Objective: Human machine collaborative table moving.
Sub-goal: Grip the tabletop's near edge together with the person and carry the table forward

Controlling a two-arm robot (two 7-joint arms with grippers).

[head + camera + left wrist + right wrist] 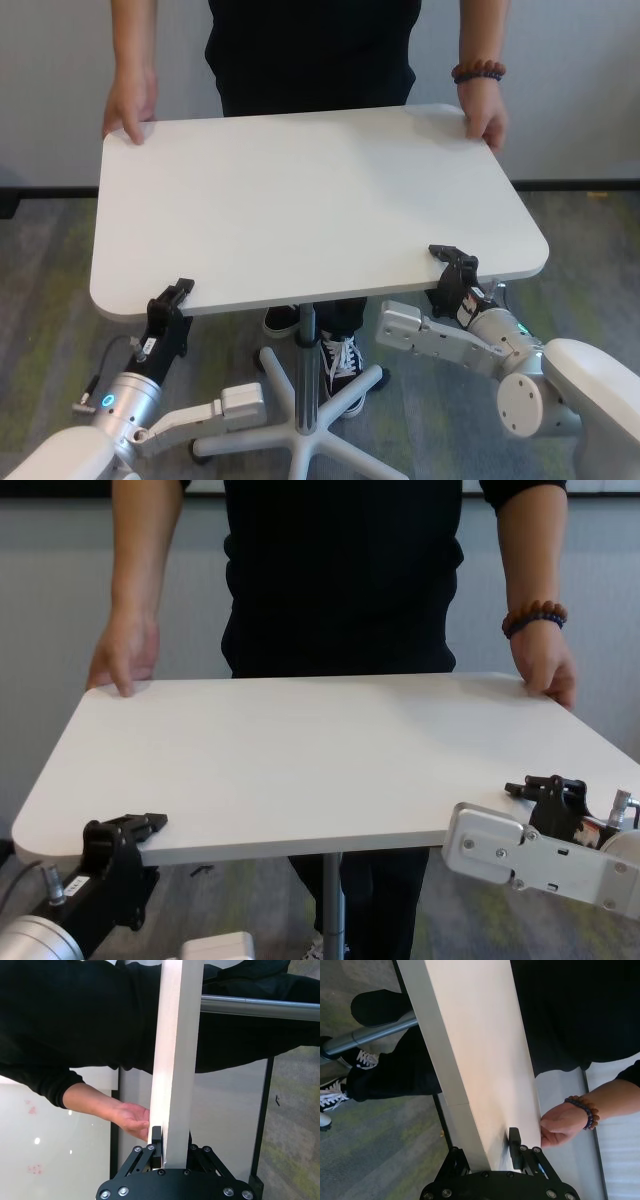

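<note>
human (310, 50) head cut off above, table (310, 210) hiding lower claw fingers, wheeled base (300, 440) partly cropped

floor: we see grey-green carpet (590, 260) | wall: we see a pale wall (50, 90) with a dark baseboard (580, 185) | base: 1 white star-shaped caster base (300, 440) on the carpet

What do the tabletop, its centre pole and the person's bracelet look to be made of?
The tabletop: matte white board, probably laminate, with no glare and a thin plain edge. The centre pole: grey metal with a dull sheen. The bracelet: round brown beads, possibly wood.
</note>
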